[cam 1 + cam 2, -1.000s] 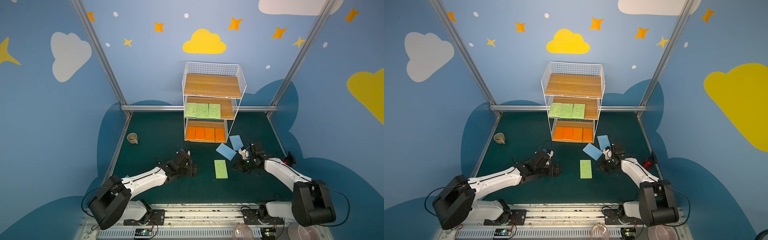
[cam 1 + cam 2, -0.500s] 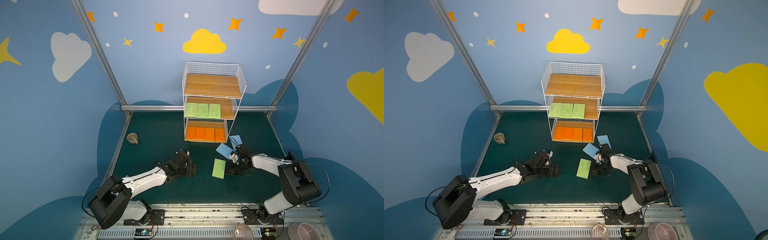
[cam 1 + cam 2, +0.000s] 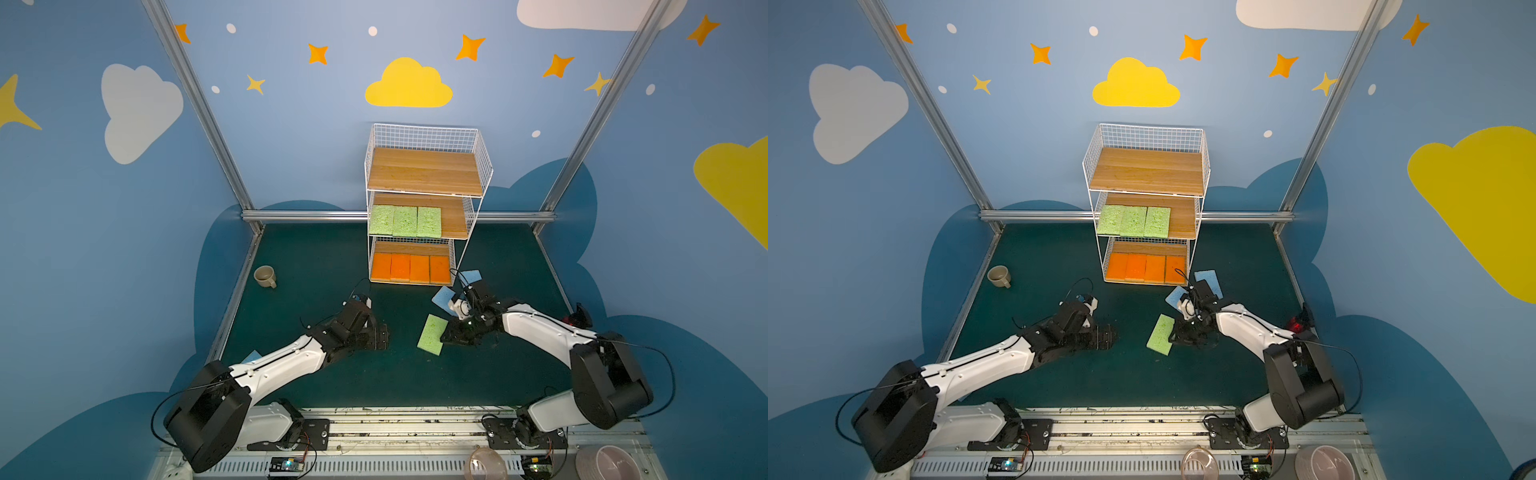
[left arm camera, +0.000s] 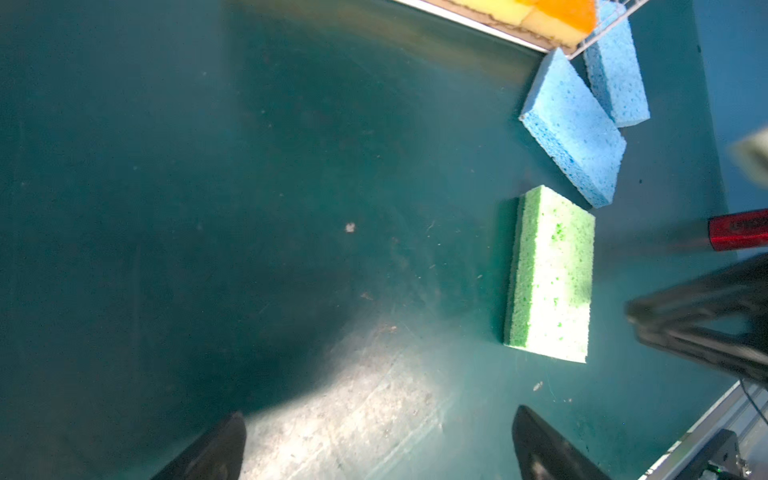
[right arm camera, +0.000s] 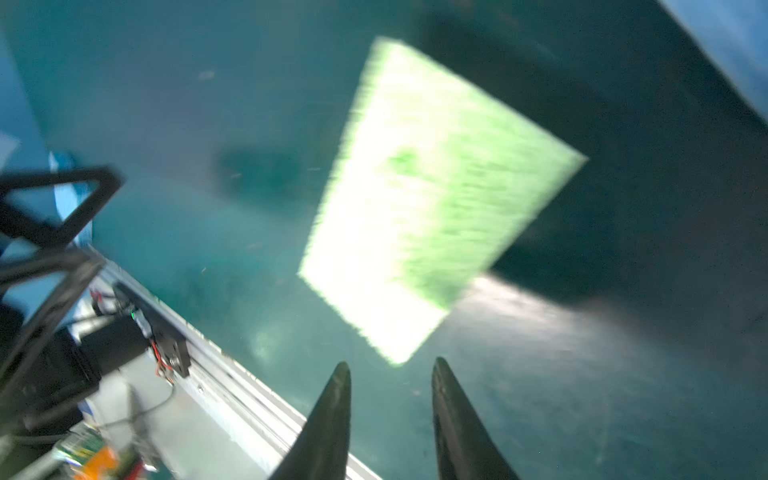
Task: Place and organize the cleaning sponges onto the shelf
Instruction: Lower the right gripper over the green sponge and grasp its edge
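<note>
The shelf (image 3: 424,172) (image 3: 1146,170) stands at the back; three green cleaning sponges (image 3: 405,221) lie on its middle board and several orange ones (image 3: 410,269) on its bottom board. A loose green sponge (image 3: 432,340) (image 3: 1160,334) (image 4: 548,278) (image 5: 436,187) lies tilted on the mat. My right gripper (image 3: 451,336) (image 5: 390,370) sits low at that sponge's right edge, jaws partly open around nothing. Two blue sponges (image 3: 442,297) (image 4: 573,129) lie by the shelf's front right corner. My left gripper (image 3: 384,334) (image 4: 380,419) hovers open and empty, left of the green sponge.
A tan mug (image 3: 265,276) lies on the mat at the left. Another blue sponge (image 3: 251,356) peeks out under the left arm. A red object (image 3: 575,318) sits at the mat's right edge. Bowls (image 3: 606,461) and a clear cup (image 3: 486,463) stand beyond the front rail.
My right arm swung left to the green sponge, which turned and shifted slightly left; its shut jaws have now parted. The left gripper opened a little wider.
</note>
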Robot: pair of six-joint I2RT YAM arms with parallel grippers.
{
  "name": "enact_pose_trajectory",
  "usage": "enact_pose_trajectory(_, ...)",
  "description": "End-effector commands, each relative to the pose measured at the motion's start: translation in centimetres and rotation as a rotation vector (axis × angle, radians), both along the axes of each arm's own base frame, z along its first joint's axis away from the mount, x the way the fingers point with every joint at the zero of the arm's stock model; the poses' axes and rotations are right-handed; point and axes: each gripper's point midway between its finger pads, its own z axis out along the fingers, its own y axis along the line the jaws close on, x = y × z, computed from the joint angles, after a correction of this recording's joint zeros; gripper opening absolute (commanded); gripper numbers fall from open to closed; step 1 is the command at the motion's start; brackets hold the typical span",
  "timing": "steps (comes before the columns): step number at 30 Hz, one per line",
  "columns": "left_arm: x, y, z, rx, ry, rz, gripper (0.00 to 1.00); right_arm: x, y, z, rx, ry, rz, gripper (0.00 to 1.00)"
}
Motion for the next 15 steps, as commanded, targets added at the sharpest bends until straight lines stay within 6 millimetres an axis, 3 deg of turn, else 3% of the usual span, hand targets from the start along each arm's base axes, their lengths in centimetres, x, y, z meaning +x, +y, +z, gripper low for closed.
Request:
enact_pose_trajectory(1,-0.1,0.2,-0.3,0.002,0.013,-0.008,1.00,-2.1,-0.2,0.7,-0.166,-0.053,0.176,0.43)
enact_pose_trajectory(9,-0.3,0.9,-0.5,0.010,0.021,0.007,1.00,-2.3,0.7,-1.3,-0.483,-0.123,0.417,0.51)
enact_pose_trajectory(15,-1.0,1.6,-1.3,0.020,0.035,0.021,1.00,-1.9,0.9,-3.5,-0.582,-0.120,0.481,0.53)
